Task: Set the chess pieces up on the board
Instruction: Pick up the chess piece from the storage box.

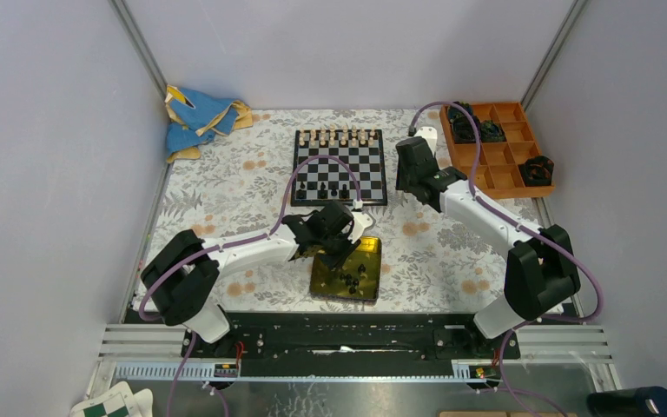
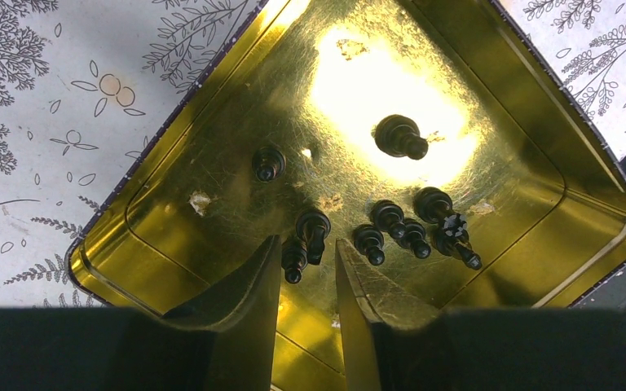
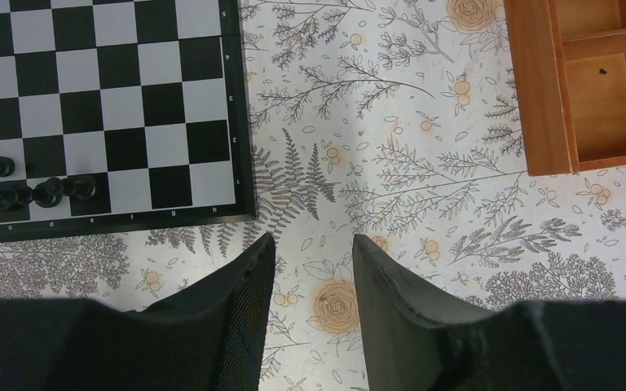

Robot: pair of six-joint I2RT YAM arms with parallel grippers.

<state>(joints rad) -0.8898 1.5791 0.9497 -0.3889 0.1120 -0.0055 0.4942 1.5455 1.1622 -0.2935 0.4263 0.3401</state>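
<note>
The board (image 1: 360, 169) lies at the back middle, with cream pieces (image 1: 339, 136) along its far rows and a few black chess pieces (image 1: 330, 189) on its near rows. Several more black pieces (image 2: 399, 137) lie in the yellow tin (image 2: 212, 130) in front of it. My left gripper (image 2: 307, 244) hangs low in the tin, open, with a pawn (image 2: 293, 259) and a taller piece (image 2: 314, 232) between its fingertips, not pinched. My right gripper (image 3: 310, 240) hovers open and empty over the floral cloth, just off the board's (image 3: 130, 106) near right corner. Black pieces (image 3: 49, 191) stand on that near row.
An orange compartment tray (image 1: 504, 165) holding dark round lumps (image 1: 465, 126) stands at the back right; its corner (image 3: 538, 90) shows in the right wrist view. A crumpled blue cloth (image 1: 195, 117) lies at the back left. Grey walls enclose the table.
</note>
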